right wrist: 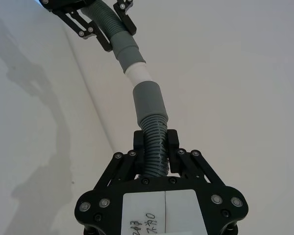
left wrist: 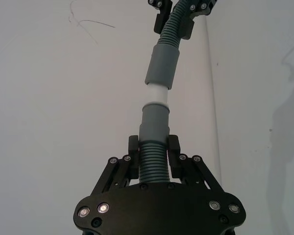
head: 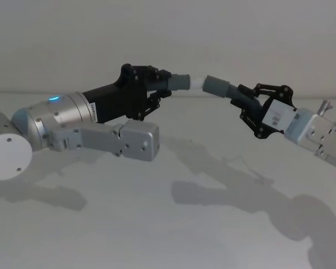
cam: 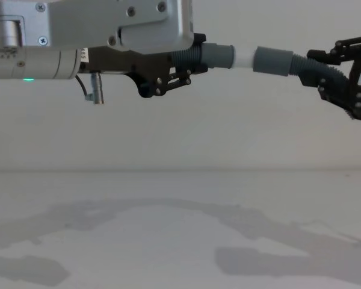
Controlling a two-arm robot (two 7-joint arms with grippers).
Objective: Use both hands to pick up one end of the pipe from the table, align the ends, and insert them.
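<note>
Head view: the white stub (head: 197, 83) is seen partly entered into the open collar (head: 217, 86), midway between both grippers and well above the table (head: 168, 224). The stub piece (left wrist: 154, 142) is clamped on its ribbed body by the left gripper (left wrist: 154, 155); the collar piece (right wrist: 152, 122) is likewise clenched by the right gripper (right wrist: 156, 149). Both pieces are judged light, with flexible ribs and stiff collars, so holds close behind the collars are favoured.
</note>
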